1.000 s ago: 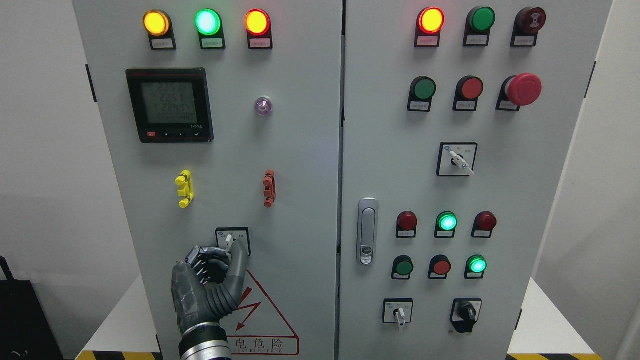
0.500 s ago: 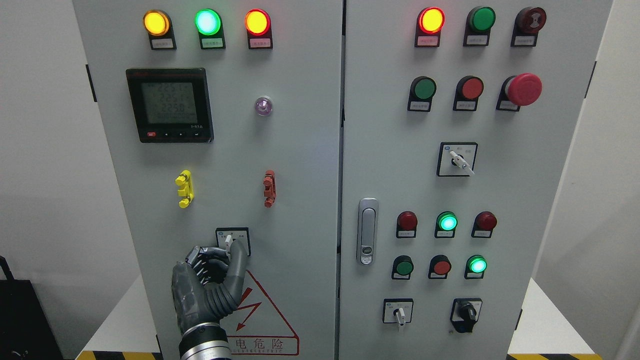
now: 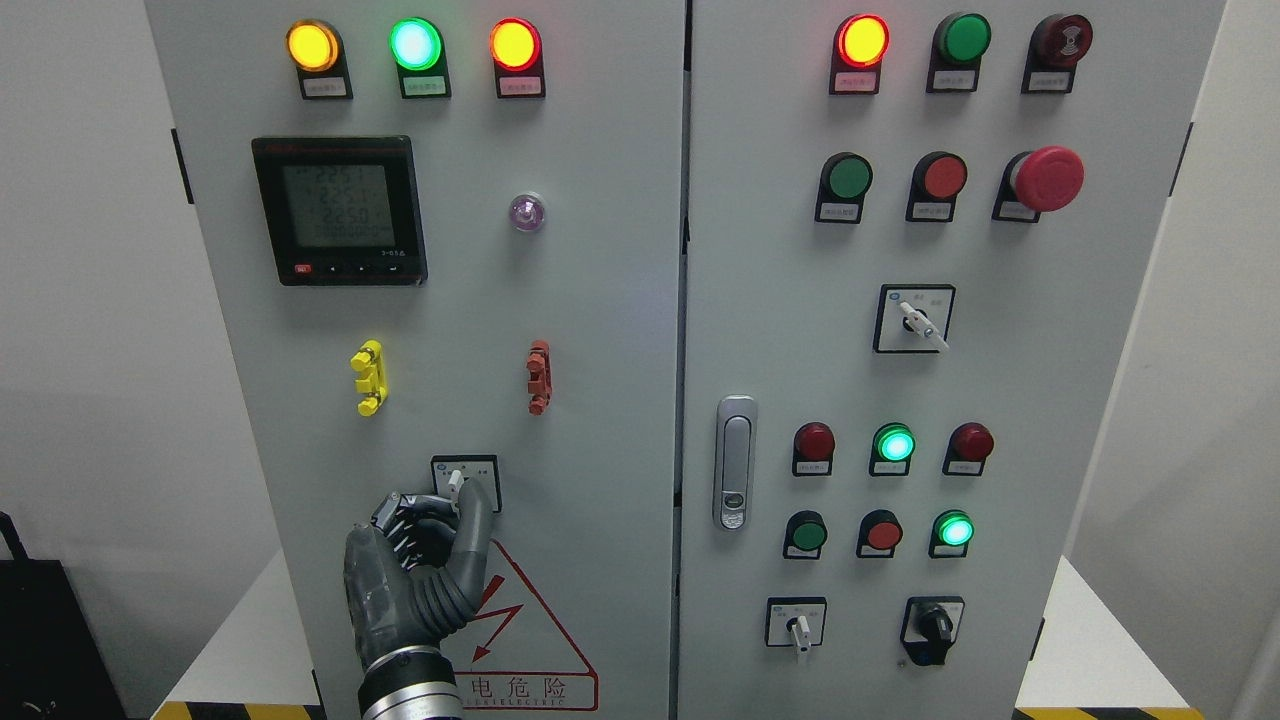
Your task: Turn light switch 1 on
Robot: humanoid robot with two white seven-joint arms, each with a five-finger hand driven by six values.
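Observation:
The light switch (image 3: 465,478) is a small rotary selector in a black-framed square plate, low on the left cabinet door. Its white lever (image 3: 455,482) points up, tilted slightly left. My left hand (image 3: 452,497) reaches up from the bottom edge and pinches the lever, with the thumb (image 3: 478,515) on its right side and the curled fingers (image 3: 415,505) on its left. The hand covers the lower part of the switch plate. My right hand is out of view.
The left door (image 3: 600,400) carries three lit lamps at the top, a digital meter (image 3: 338,210), a yellow clip (image 3: 368,377), a red clip (image 3: 538,376) and a warning triangle (image 3: 525,620). The right door has a door handle (image 3: 735,462), push buttons, a red emergency stop (image 3: 1048,178) and several selector switches.
The hand stays pinched on the switch lever in the same place. Only the meter digits differ.

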